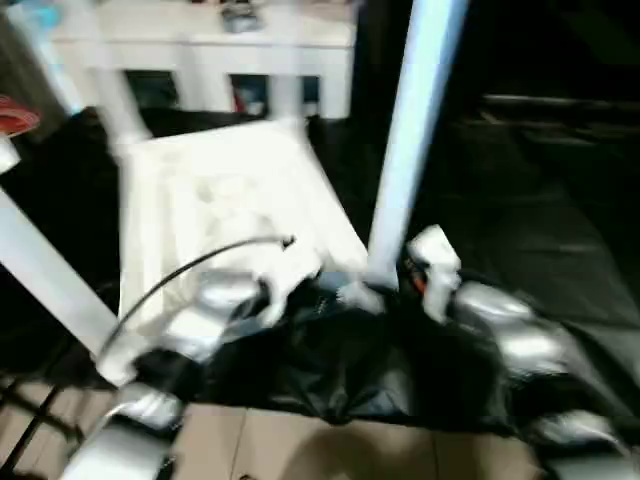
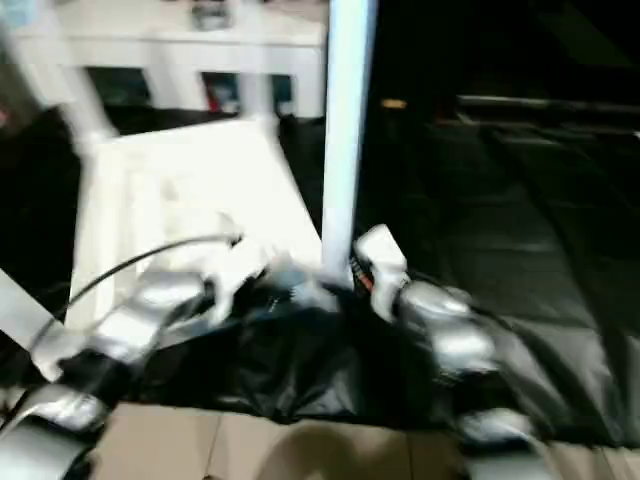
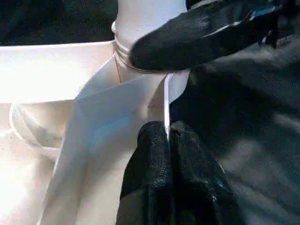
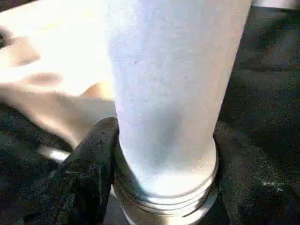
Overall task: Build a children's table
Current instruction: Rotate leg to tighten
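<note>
A leg [image 1: 405, 140] is being seated in the tabletop [image 1: 225, 190] corner socket, grasped by the right gripper [image 4: 161, 187]; the left gripper [image 3: 169, 140], clenched, is pressing the rim; next, the right gripper lets go and regrips the leg, probably to keep turning it in.

Crowded at the tabletop's [image 1: 225, 190] near right corner: upright leg [image 1: 410, 140] in the socket, right gripper [image 4: 159, 154] around its base, left gripper [image 3: 171, 154] pinched on the rim beside it. Another leg [image 1: 45, 270] slanting across the left edge. Open black cloth [image 1: 540, 220] to the right.
</note>
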